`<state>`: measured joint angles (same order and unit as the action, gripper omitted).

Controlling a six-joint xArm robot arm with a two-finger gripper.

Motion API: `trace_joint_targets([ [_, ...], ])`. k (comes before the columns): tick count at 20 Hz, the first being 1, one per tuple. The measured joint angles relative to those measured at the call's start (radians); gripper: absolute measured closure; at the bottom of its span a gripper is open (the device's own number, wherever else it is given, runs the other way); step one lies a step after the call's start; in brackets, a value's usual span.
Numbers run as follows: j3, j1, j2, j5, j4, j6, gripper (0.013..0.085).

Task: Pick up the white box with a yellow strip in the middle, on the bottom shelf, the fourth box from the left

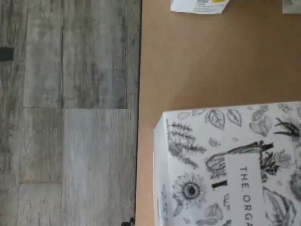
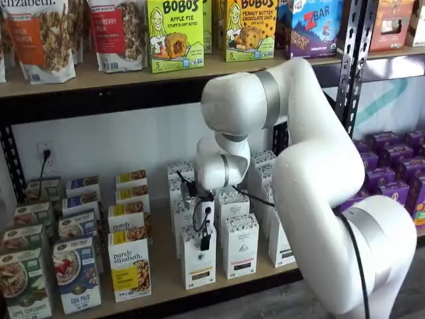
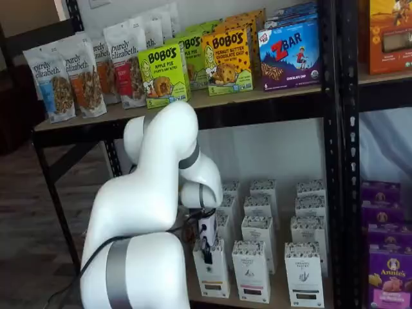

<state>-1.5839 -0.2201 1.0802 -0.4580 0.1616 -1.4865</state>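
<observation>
The white box (image 2: 198, 264) stands at the front of the bottom shelf (image 2: 165, 279), a tall narrow carton with a black-speckled top and a thin yellowish strip low on its front. It also shows in a shelf view (image 3: 211, 275). My gripper (image 2: 205, 238) hangs right over the box's top, its black fingers at the top edge; it also shows in a shelf view (image 3: 206, 250). No gap between the fingers shows. The wrist view shows the box's patterned top (image 1: 235, 165) on the tan shelf board (image 1: 197, 66).
White cartons with dark strips (image 2: 240, 246) stand right beside and behind the box. A purely elizabeth box (image 2: 129, 266) stands to its left. Purple boxes (image 2: 392, 173) fill the right. A higher board (image 2: 133, 76) with Bobo's boxes is overhead. Grey floor (image 1: 66, 113) lies past the shelf edge.
</observation>
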Motion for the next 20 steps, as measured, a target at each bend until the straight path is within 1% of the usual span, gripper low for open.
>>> trace_joint_targets([
  [2,-0.005,0.000,0.003,-0.007,0.014,-0.013,0.0210],
  [3,-0.006,0.000,0.004,-0.009,0.019,-0.017,0.0210],
  [4,-0.008,0.001,0.004,-0.011,0.020,-0.018,0.0250],
  [5,-0.009,0.001,0.004,-0.013,0.021,-0.019,0.0250],
  [6,-0.009,0.001,0.004,-0.015,0.023,-0.020,0.0290],
  [8,-0.011,0.001,0.005,-0.018,0.029,-0.025,0.0290],
  [13,-0.015,-0.001,0.008,-0.022,0.015,-0.012,0.0290],
  [20,-0.013,-0.001,0.008,-0.019,0.019,-0.016,0.0290],
])
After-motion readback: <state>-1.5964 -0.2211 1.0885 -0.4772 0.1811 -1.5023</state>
